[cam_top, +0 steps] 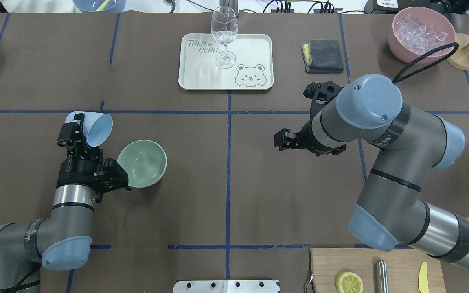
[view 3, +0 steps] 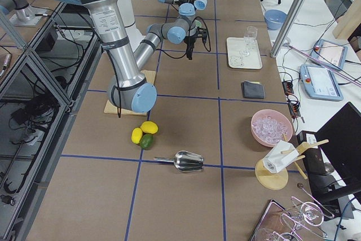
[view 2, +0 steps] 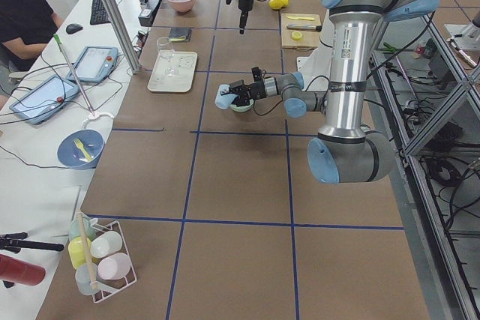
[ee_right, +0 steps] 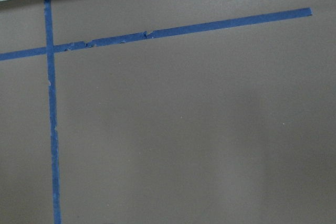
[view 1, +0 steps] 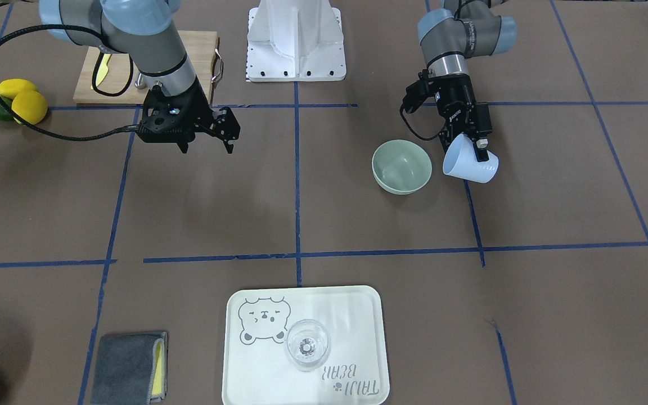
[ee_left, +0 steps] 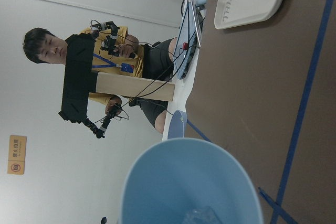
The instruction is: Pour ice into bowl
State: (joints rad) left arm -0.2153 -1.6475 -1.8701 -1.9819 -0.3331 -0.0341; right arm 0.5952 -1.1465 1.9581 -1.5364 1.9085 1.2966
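Pour not done: bowl [view 1: 401, 166], right of frame centre, looks empty. The left gripper [view 1: 482, 147] clamps the cup [view 1: 470, 162], tilted just right of the bowl, ice [ee_left: 200, 216] inside it. The right gripper [view 1: 206, 145] hangs open and empty, upper left.

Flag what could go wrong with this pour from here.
The cup in the left hand is tilted beside the bowl, not over it, so the ice may fall short onto the table. In the overhead view the wrist's black bracket overlaps the bowl's rim; rotating to pour might nudge it.
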